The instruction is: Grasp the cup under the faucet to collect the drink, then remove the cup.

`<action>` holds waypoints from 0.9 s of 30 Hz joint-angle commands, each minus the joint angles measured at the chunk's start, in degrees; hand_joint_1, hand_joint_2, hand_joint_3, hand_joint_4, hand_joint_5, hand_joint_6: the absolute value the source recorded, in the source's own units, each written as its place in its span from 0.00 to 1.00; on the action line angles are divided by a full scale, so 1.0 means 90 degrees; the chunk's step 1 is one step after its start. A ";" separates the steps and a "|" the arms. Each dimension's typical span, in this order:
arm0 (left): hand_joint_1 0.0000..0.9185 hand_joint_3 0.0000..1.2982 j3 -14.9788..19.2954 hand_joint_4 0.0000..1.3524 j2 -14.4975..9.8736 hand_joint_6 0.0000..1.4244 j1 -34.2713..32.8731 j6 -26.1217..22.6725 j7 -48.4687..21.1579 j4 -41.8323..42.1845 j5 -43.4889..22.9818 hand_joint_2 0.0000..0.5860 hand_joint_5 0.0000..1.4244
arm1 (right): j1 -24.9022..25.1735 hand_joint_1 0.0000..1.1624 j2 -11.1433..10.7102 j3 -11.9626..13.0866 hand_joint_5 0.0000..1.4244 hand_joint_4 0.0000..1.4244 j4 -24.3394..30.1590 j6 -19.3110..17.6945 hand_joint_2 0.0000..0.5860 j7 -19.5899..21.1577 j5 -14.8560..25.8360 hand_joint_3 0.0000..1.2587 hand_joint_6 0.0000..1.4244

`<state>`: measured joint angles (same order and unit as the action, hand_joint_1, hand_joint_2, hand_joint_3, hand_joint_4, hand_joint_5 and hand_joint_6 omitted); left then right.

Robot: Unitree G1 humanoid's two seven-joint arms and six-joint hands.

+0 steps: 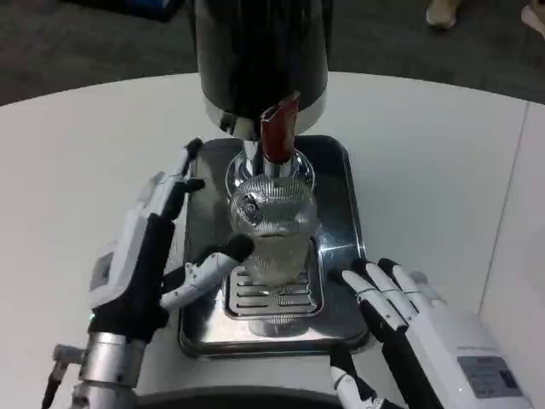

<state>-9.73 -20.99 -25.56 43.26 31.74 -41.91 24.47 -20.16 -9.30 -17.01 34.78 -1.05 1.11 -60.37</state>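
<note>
Left hand (162, 247) stands on edge beside the metal tray (341, 187), its fingers spread: the upper ones reach along the tray's left rim, while the thumb stretches across to the clear ribbed cup (271, 226) but does not touch it. That is not a grip; the other fingers lie apart from the glass. Just right of this hand, the cup sits upright on the slotted drip grate (272, 298) in the tray, directly beneath the faucet's red lever (278, 132) and the dark, silver-rimmed dispenser body (260, 51) beyond it.

Right hand (387, 294) lies on the cup's other side, near but not touching it, fingers held side by side and stretched flat, tips hovering over the tray's right front rim, holding nothing.

Under both hands spreads a round white table (85, 162), matte and bare around the tray. Past its far edge lies dark grey carpet (94, 47); a person's pale shoe (444, 12) stands on that carpet at the upper right.
</note>
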 commanded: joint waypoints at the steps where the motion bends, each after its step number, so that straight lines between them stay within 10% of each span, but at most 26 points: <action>1: 0.00 0.00 0.0468 0.00 -0.0327 0.00 0.0426 0.0278 -0.1333 0.0838 -0.1282 0.21 0.02 | -0.0068 0.31 0.0036 0.0010 0.02 0.05 0.0097 0.0035 0.96 0.0017 0.0053 0.13 0.04; 6: 0.00 0.00 0.0863 0.00 -0.0920 0.00 0.0754 0.0014 -0.3105 0.2096 -0.2555 0.36 0.00 | -0.0050 0.31 0.0020 -0.0010 0.03 0.05 0.0137 0.0022 0.96 -0.0021 0.0037 0.13 0.05; 15: 0.00 0.00 0.1600 0.00 -0.1202 0.00 0.0738 -0.1912 -0.6036 0.4086 -0.5923 0.43 0.00 | -0.0040 0.31 0.0114 -0.0096 0.03 0.05 0.0116 0.0074 0.96 -0.0034 0.0038 0.14 0.05; 27: 0.00 0.00 0.2583 0.00 -0.1253 0.00 0.0439 -0.3885 -0.7465 0.5346 -0.7480 0.43 0.00 | -0.0152 0.31 0.0214 -0.0207 0.03 0.05 0.0137 0.0115 0.96 0.0033 -0.0047 0.14 0.05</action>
<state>12.55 -31.63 -20.62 10.84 -33.39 5.62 -41.82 -20.69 -7.57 -18.54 35.50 -0.33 1.03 -60.64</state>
